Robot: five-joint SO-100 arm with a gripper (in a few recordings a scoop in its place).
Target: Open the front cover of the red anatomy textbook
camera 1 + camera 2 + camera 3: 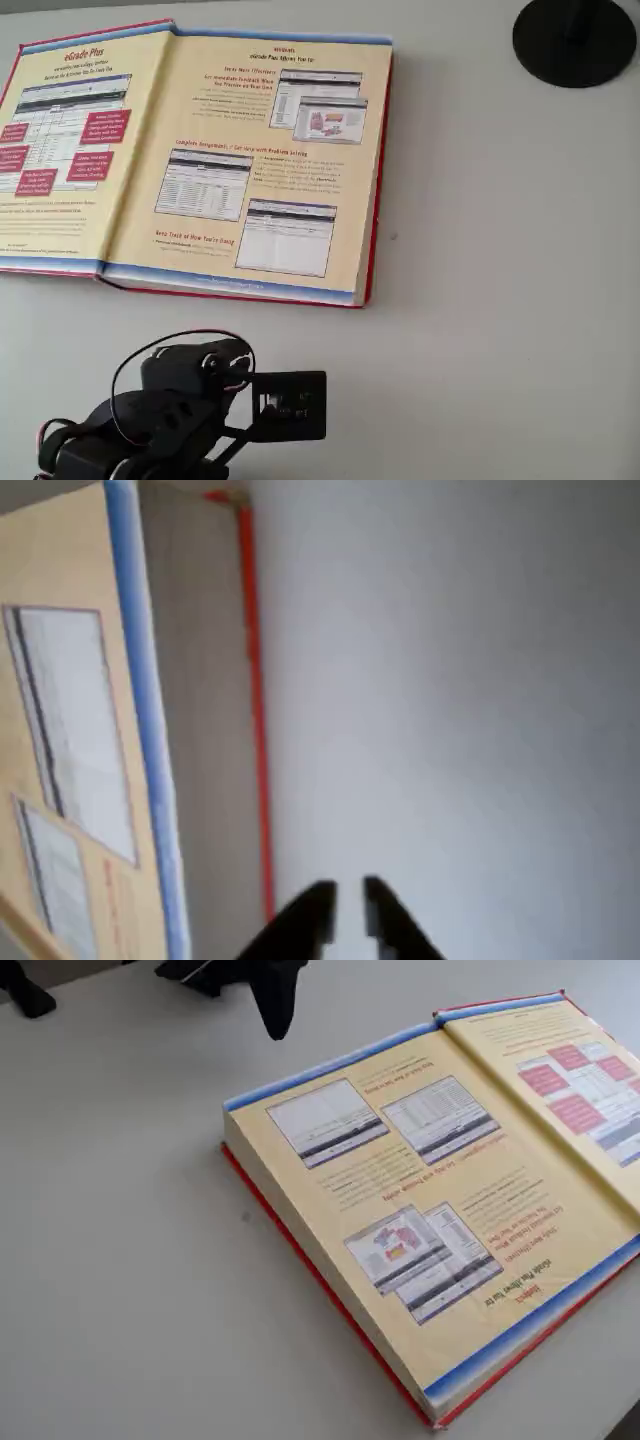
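From overhead I see the book (250,160) lying open and flat on the pale counter (500,300), filling the upper left of the picture and running off its left edge. To the right of the book the counter is bare and wide, and a bare strip also lies between the book's near edge and my arm at the bottom of the picture.

The cover (60,150) is folded fully over to the left, its cream-yellow inner face up with red boxes and a blue strip along top and bottom. The facing endpaper is the same cream-yellow, with red headings and several screenshot pictures. A thin red board edge shows along the book's right side and bottom. In the fixed view the book (420,1220) reads as thick, its page block pale above the red lower board, with the cover (570,1080) lying flat at upper right.

A black round base (575,40) stands at the top right corner of the overhead picture, well apart from the book.

My hand (347,915) sits at the bottom of the wrist view, its two dark fingers nearly closed with only a narrow slit between them and nothing gripped. It hangs over bare counter just beside the book's red edge (255,700), not touching it. In the fixed view the hand (272,1000) is a dark shape at the top edge, clear of the book's corner
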